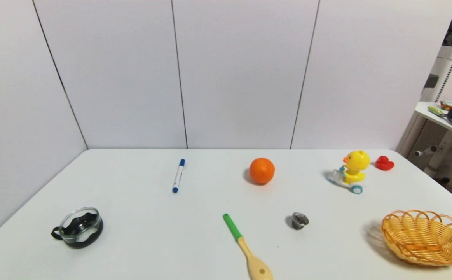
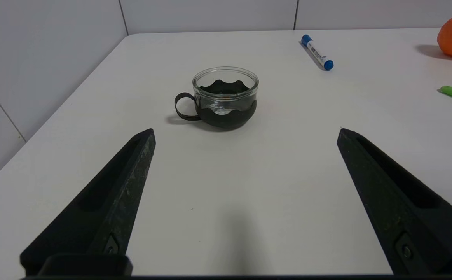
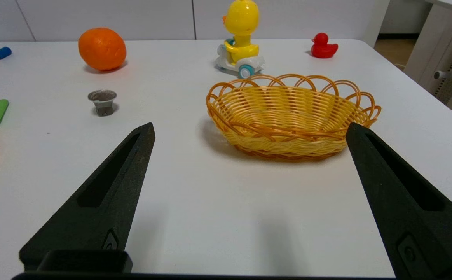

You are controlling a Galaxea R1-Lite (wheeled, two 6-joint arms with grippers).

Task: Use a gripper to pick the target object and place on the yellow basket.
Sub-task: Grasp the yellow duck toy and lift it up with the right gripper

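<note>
2 hands (image 2: 245,132) (image 3: 249,128) spread, low over near table edge; basket (image 1: 428,237) at right edge.

The yellow duck toy (image 1: 352,171) stood near the far right of the white table (image 1: 140,233), with a small red duck (image 1: 384,163) just beside it on its right and bare surface open on its near side and its left. An orange (image 1: 262,170) sat well apart to its left, and a small metal cup (image 1: 299,220) stood nearer the front, leaving a wide clear lane between them. The yellow basket (image 1: 428,237) lay at the front right, nothing inside it, with open table between it and the toy.
</note>
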